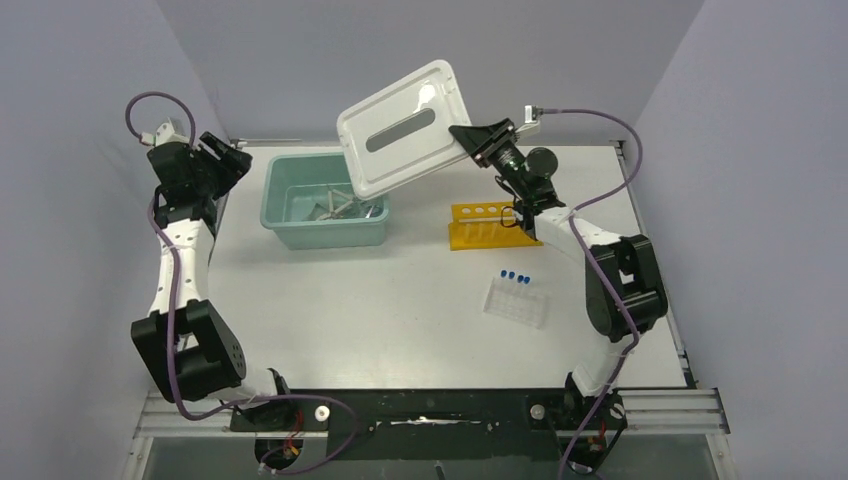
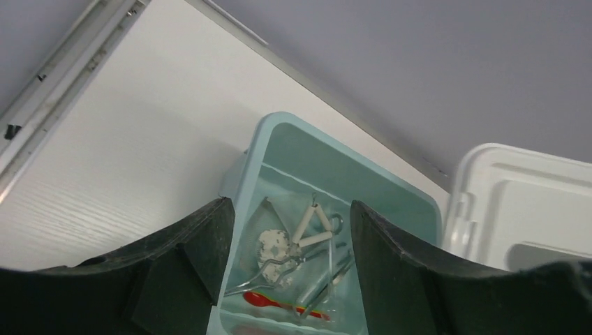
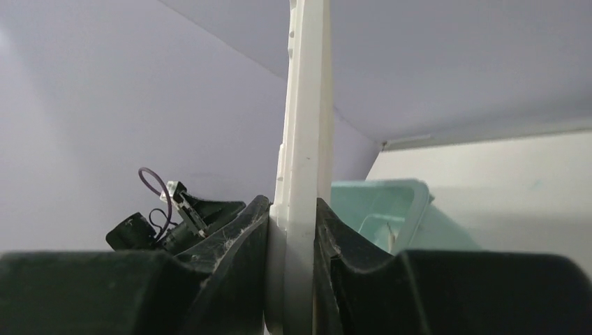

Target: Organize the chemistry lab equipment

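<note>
Holding the white lid (image 1: 405, 125) up in the air is my job right now. My right gripper (image 1: 478, 143) pinches one edge of it, with a finger pressed tight on each side of the thin plastic. The lid hangs tilted, above the teal tub (image 1: 275, 205) and a bit to its right, not touching it. My left gripper (image 1: 230, 160) sits just beside the tub's left end. Its fingers are partly open, with nothing in them.

Inside the tub I can see small lab things lying in a heap. There are the metal forceps (image 2: 276, 272), a clear bag of white discs (image 2: 272, 244), a clear dropper (image 2: 317, 283) and something red (image 2: 269, 300) at the bottom. The blue-capped tubes (image 1: 514, 276) are not in there. They stand in a clear rack (image 1: 520, 305) out on the table (image 1: 400, 320), well apart from the tub and near a yellow rack (image 1: 480, 228).

I think this is the lid step, with the tub open. If the lid is to go on, I must lay it flat, line its corners up with the rim and lower it gently. I would think about the tubes first, since they are outside.
</note>
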